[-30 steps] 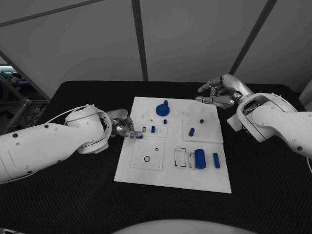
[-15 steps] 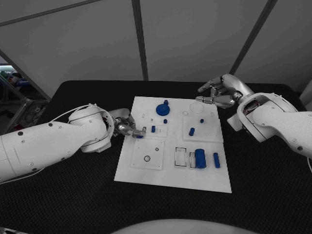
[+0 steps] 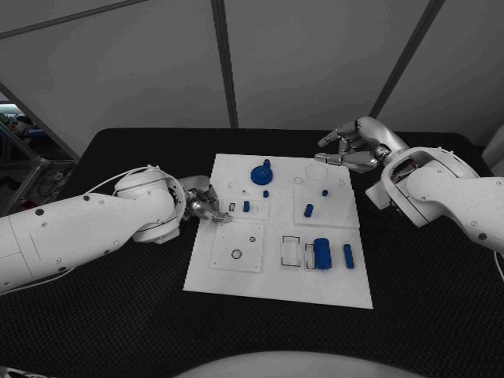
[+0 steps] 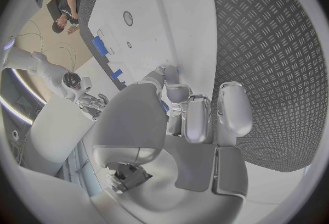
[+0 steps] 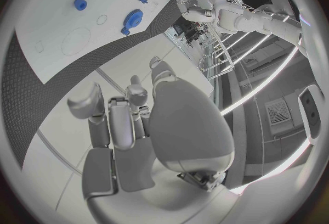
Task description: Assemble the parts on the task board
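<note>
Black surface, white task board [image 3: 280, 272] mid-table. My left robot hand [image 3: 205, 206] pinches a small blue part [image 3: 226, 216] at the board's left edge — light, stiff, slippery; I'd grip its sides. Right robot hand [image 3: 352, 151] hovers beyond the board's far corner, fingers curled, empty.
</note>
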You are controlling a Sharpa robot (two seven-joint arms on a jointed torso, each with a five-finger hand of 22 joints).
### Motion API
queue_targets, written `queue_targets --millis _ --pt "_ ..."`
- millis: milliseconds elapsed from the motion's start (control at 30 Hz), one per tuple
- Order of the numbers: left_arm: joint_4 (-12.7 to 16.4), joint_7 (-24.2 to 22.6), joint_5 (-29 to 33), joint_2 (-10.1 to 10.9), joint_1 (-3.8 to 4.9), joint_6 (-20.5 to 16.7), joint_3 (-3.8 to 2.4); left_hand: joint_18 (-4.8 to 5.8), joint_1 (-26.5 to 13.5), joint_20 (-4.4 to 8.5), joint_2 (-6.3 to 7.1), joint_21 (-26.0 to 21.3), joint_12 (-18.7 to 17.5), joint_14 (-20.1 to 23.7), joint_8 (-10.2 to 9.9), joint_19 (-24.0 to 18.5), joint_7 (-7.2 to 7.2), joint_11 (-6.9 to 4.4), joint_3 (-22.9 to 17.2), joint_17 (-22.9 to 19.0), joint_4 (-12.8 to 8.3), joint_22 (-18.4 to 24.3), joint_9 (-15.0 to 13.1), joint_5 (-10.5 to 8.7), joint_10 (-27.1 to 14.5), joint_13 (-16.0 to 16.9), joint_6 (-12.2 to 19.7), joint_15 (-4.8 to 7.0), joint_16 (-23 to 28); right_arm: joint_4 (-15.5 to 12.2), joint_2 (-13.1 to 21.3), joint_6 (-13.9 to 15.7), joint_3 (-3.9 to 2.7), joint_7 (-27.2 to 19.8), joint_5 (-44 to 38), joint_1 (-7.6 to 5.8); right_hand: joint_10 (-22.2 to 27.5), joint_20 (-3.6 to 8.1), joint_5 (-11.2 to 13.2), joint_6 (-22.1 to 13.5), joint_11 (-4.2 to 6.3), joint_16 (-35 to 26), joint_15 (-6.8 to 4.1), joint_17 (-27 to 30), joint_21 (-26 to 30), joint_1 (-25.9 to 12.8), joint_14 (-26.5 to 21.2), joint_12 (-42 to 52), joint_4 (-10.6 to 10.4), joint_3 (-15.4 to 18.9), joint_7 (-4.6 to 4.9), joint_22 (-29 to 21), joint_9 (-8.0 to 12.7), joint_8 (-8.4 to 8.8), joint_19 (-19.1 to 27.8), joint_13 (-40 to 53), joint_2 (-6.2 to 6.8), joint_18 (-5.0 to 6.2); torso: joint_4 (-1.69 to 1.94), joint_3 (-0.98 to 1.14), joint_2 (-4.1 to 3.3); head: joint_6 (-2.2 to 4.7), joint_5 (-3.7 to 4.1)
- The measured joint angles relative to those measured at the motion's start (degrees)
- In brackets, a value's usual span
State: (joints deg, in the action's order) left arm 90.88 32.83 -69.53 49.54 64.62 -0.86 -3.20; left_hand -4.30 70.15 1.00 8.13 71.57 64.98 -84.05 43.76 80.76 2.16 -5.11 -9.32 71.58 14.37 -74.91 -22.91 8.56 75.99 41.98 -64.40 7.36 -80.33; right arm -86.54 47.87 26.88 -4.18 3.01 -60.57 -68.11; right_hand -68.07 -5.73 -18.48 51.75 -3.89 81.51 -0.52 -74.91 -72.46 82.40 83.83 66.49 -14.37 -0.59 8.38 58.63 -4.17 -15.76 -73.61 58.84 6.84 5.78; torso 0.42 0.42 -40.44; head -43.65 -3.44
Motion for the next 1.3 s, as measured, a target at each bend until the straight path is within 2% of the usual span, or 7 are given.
queue_targets --millis 133,733,1300 --pt "0.0 0.0 -0.1 0.0 0.00 0.6 0.00 0.00 0.2 0.00 0.22 0.0 0.0 0.0 0.0 0.0 0.00 0.00 -0.2 0.0 -0.2 0.0 0.0 0.00 0.0 0.0 0.0 0.00 0.0 0.0 0.0 0.0 0.00 0.0 0.0 0.00 0.0 0.00 0.0 0.0 0.00 0.0 0.00 0.0 0.0 0.0 0.0 0.0 0.0 0.0 0.00 0.0 0.0 0.00 0.0 0.0 0.00 0.00 0.06 -0.02 0.03 -0.05 0.01" --pt "-0.1 0.0 -0.3 0.3 0.04 1.1 -0.07 0.00 1.4 0.00 -0.99 0.0 0.2 0.0 0.0 0.0 0.00 -0.21 -0.5 0.0 -0.5 0.0 0.1 -0.19 0.2 0.4 0.0 0.00 0.0 0.0 -0.1 0.0 0.00 0.0 0.0 0.00 0.0 0.00 0.0 0.0 0.00 0.0 0.00 0.0 0.0 0.0 0.0 0.0 0.0 0.0 0.00 0.0 0.0 0.00 0.0 0.0 0.00 0.00 0.10 -0.03 0.06 0.06 -0.27" --pt "0.0 -0.2 -0.3 1.3 0.06 0.9 -0.12 0.00 1.7 0.01 -1.22 0.0 0.2 0.0 0.0 0.0 0.00 -0.20 -0.9 0.0 -0.9 0.0 0.1 -0.26 0.2 0.2 0.0 0.00 0.0 0.1 -0.1 0.0 0.00 0.0 0.0 0.02 0.0 0.00 0.0 0.0 0.00 0.0 0.00 0.0 0.0 0.0 0.0 0.0 0.0 0.0 0.00 0.0 0.0 0.00 0.0 0.0 0.00 0.00 0.10 -0.07 0.07 0.09 -0.24"
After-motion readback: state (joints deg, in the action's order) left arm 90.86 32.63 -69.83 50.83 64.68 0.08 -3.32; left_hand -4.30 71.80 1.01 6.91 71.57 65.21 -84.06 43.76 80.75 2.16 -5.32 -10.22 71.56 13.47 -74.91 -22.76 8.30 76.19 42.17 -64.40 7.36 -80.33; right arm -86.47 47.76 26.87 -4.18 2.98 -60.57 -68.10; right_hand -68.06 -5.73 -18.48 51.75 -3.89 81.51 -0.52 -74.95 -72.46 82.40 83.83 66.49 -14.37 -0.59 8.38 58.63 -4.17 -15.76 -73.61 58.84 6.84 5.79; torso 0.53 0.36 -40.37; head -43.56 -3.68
